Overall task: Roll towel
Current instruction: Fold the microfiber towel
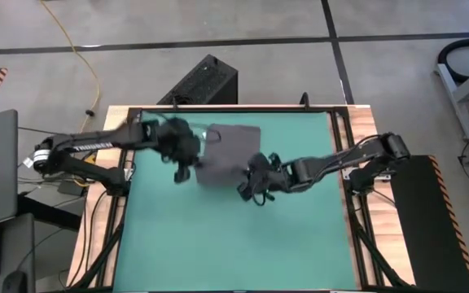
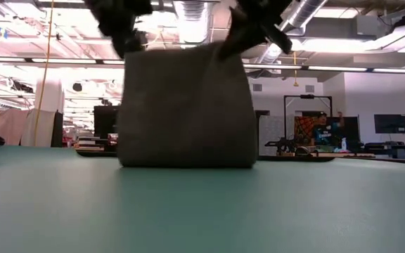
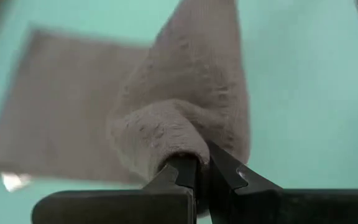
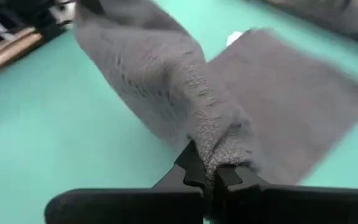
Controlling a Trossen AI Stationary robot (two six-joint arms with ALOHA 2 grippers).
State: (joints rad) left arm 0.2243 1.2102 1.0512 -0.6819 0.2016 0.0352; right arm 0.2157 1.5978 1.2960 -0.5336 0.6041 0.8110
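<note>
The towel point(image 1: 228, 150) is held lifted over the mat point(image 1: 218, 236) by two corners. One corner is clamped in the left gripper point(image 3: 197, 167), the other in the right gripper point(image 4: 211, 171).

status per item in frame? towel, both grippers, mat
towel: near edge lifted at two corners, far part flat on the mat, not rolled
left gripper: shut on towel corner, raised
right gripper: shut on towel corner, raised
green mat: flat on the table
</note>
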